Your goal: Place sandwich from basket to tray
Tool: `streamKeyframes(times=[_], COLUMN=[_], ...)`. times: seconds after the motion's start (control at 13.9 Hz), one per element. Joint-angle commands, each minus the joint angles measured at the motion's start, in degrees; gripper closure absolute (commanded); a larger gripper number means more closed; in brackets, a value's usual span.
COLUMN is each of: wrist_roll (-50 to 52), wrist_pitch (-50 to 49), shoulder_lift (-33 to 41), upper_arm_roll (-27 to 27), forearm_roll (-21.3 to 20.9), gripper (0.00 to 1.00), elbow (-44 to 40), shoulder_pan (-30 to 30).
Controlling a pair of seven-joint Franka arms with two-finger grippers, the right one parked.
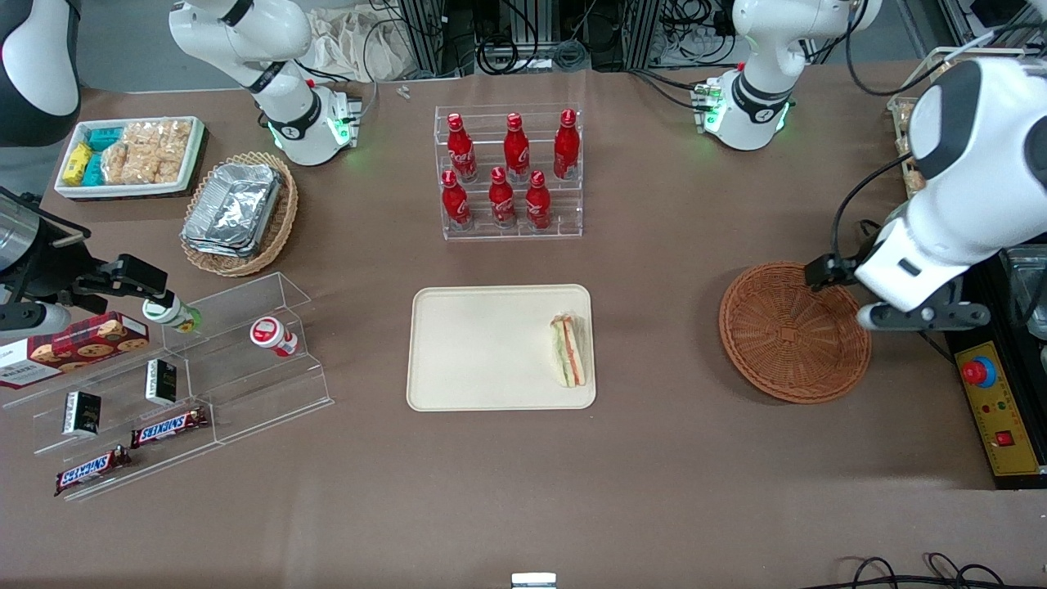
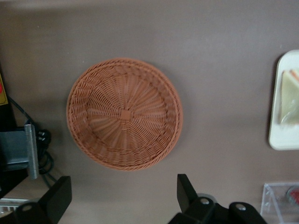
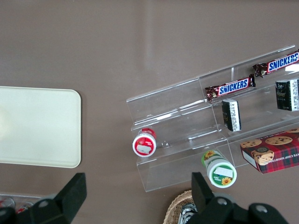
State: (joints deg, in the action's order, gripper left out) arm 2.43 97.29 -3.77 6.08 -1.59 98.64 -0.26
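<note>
Reddish-brown wicker is what we see first: the basket [image 1: 794,331] sits on the brown desk [image 1: 671,491] toward the working arm's end, and it holds nothing. We find the sandwich [image 1: 569,350] lying on the cream tray [image 1: 483,348], along the tray's edge nearest the basket, with its orange-red and green filling showing. The tray and basket are well apart, with bare desk between them.

The gripper [image 1: 920,315] hangs over the basket's outer rim, on the side away from the tray. In the left wrist view we look down on the basket [image 2: 124,113] between the two black fingers [image 2: 58,196], which stand wide apart and grasp nothing. In that same view we catch the rounded end of the tray [image 2: 276,135] with the sandwich [image 2: 289,100] on it.

Farther from the front camera than the tray, we see a clear rack [image 1: 510,221] with six red bottles [image 1: 516,146] in two rows. Toward the parked arm's end lies a lighter wicker basket [image 1: 278,225] of foil containers [image 1: 233,209], and farther again a white tray [image 1: 192,159] of packaged snacks. Nearer the camera on that end stands a clear stepped shelf [image 1: 270,393] with two Snickers bars [image 1: 168,426], a cookie box [image 1: 74,348] and a red-capped cup [image 1: 272,335]. Beside the basket, at the desk's edge, we see a yellow control box [image 1: 998,417] with a red button.
</note>
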Motion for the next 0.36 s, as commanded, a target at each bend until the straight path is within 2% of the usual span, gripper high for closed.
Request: streamKeyframes(times=[0.0,0.29], wrist_roll=[-5.1,-8.6], wrist_pitch=[1.7,-3.5], shoulder_lift=[3.9,-0.1], upper_arm_roll=[-2.9,-2.9], forearm_roll=[1.8,1.1], gripper=[0.00,0.00], elbow=[4.4,-3.4], shoulder_pan=[-1.0,-0.6])
